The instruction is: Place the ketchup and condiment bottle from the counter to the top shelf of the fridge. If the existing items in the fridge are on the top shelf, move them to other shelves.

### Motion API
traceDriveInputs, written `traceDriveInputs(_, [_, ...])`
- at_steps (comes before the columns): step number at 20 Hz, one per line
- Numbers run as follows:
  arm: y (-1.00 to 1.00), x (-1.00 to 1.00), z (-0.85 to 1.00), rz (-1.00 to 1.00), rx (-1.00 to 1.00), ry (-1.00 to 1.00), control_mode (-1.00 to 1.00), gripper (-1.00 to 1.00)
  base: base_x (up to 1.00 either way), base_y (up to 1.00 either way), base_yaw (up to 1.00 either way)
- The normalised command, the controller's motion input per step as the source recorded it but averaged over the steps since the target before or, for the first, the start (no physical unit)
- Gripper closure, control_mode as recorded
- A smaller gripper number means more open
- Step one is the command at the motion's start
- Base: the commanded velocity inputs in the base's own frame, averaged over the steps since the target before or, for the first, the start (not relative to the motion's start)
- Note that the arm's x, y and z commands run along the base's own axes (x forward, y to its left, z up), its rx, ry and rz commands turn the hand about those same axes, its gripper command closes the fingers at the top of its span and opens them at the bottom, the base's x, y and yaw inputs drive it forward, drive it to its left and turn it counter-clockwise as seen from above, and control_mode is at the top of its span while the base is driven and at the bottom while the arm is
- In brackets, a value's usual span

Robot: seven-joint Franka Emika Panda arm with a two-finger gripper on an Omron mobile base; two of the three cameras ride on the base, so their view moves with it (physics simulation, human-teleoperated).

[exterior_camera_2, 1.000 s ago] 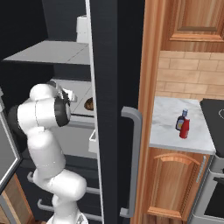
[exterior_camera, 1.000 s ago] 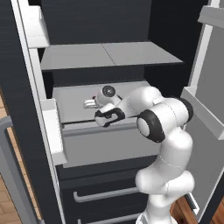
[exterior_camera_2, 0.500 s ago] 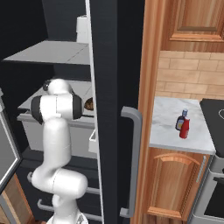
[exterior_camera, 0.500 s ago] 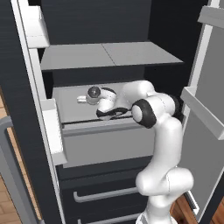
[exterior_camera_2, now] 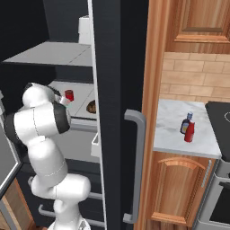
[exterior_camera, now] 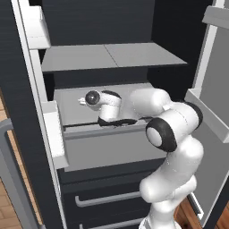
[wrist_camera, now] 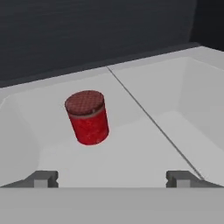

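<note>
A: Where does the can (wrist_camera: 88, 117) stand?

B: Upright on the lower shelf (wrist_camera: 131, 153), apart from my gripper (wrist_camera: 112, 179), whose fingertips (wrist_camera: 43, 178) stand wide with nothing between them. I judge it set here to leave the top shelf (exterior_camera: 112, 56) free.

A: And the bottles?

B: Ketchup (exterior_camera_2: 189, 131) and condiment bottle (exterior_camera_2: 184, 124) wait touching on the counter (exterior_camera_2: 173, 134), beside the fridge (exterior_camera_2: 119, 67).

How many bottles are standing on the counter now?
2: the red ketchup and the dark condiment bottle, close together on the counter right of the fridge. Others may be hidden.
</note>
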Motion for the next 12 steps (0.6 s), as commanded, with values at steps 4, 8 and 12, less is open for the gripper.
traceDriveInputs(4, [-0.41, -1.0, 1.0, -0.03, 0.08, -0.01, -1.0, -1.0, 0.0, 0.0, 0.0])
traceDriveInputs(8, [-0.18, -1.0, 1.0, 0.0, 0.0, 0.0, -1.0, -1.0, 0.0, 0.0, 0.0])
traceDriveInputs(12, [-0.08, -1.0, 0.92, 0.05, 0.0, 0.0, -1.0, -1.0, 0.0, 0.0, 0.0])
